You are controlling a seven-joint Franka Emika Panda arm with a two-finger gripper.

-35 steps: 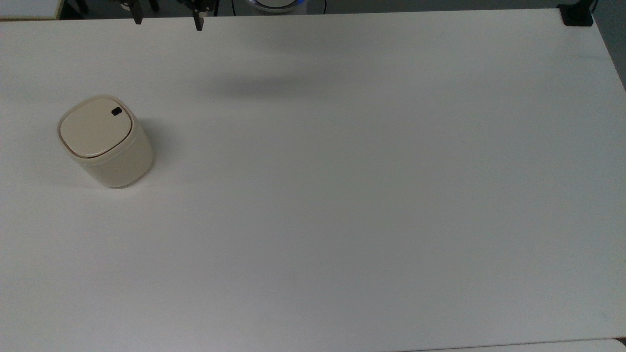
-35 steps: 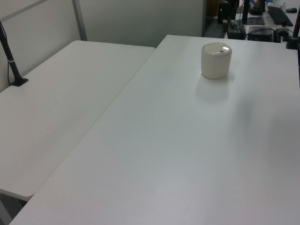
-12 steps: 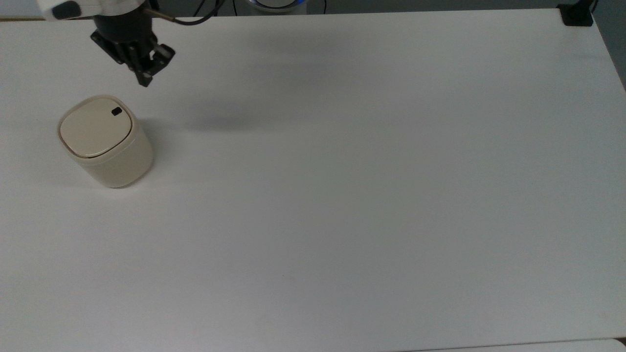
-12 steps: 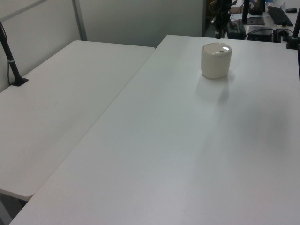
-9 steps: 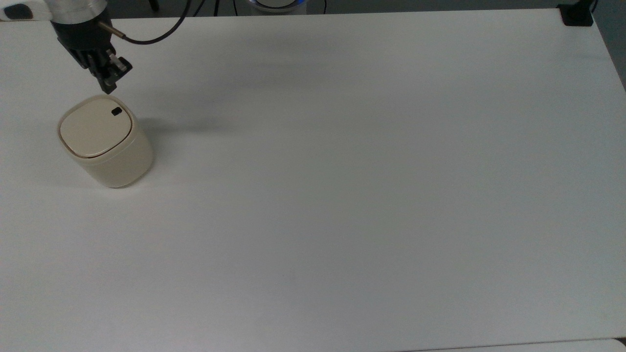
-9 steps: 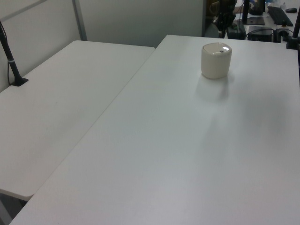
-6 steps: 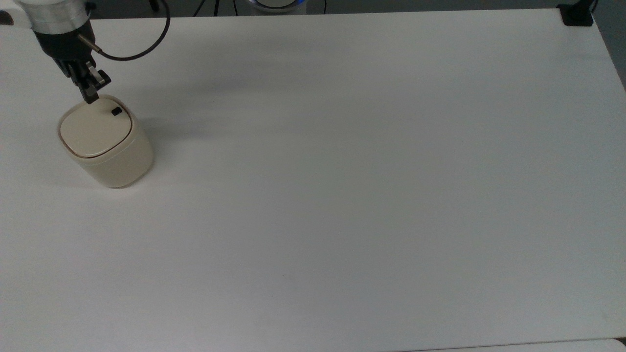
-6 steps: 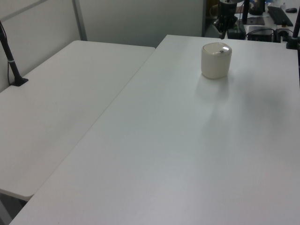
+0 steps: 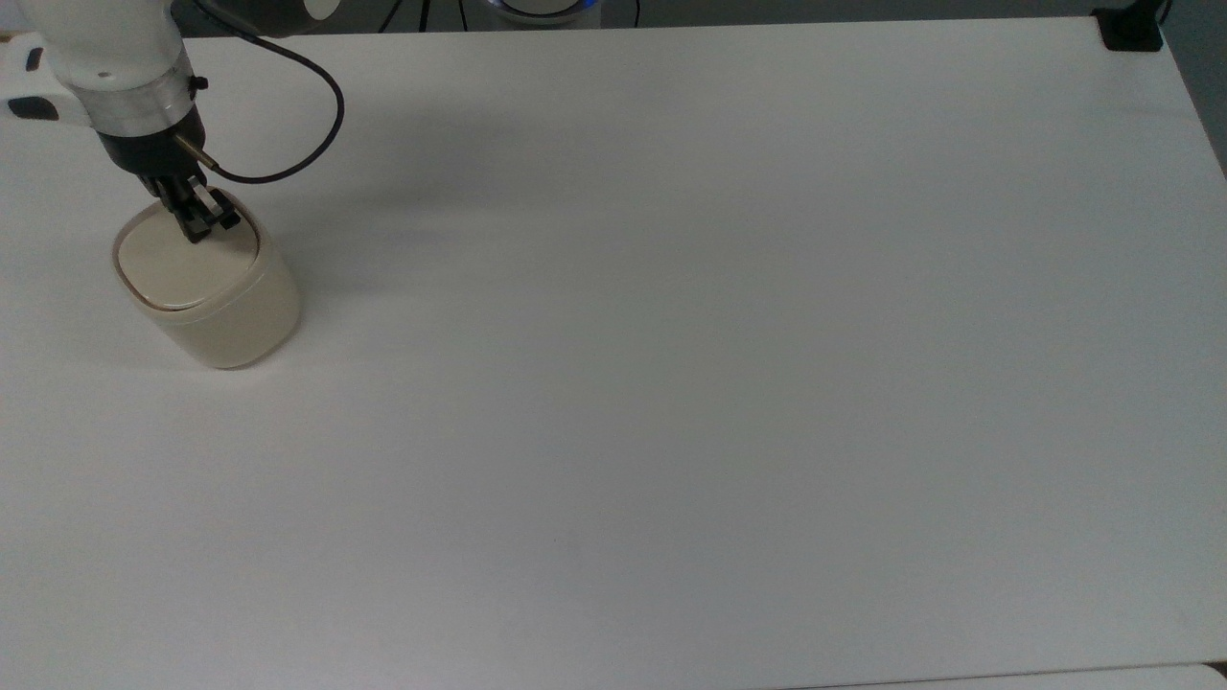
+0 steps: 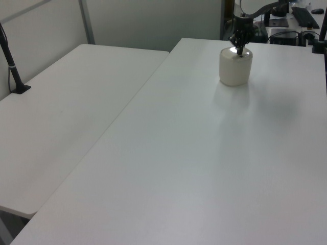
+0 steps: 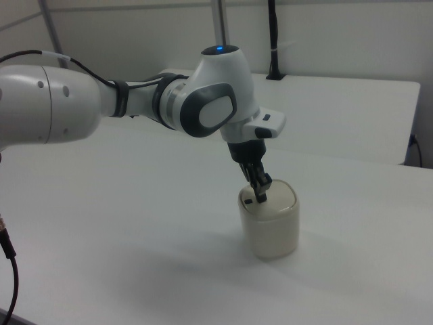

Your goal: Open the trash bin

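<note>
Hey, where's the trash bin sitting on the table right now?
The trash bin stands near the top view's left edge of the white table, lid down, with the pincer directly over its lid.

The small cream-beige rounded-square trash bin [image 9: 216, 307] looks like smooth plastic with a soft satin sheen, its flat lid [image 9: 182, 264] catching a bright glint in the left view. The wide white table [image 9: 671, 383] has a smooth matt top, seemingly laminate, that takes only diffuse shadows. The white robot arm [image 11: 101, 101] wears glossy moulded shells with grey matt joint panels and a brushed-metal ring [image 9: 134, 105] at the wrist, above a black matt gripper [image 9: 198, 222] and a thin black rubbery cable [image 9: 307, 134].
</note>
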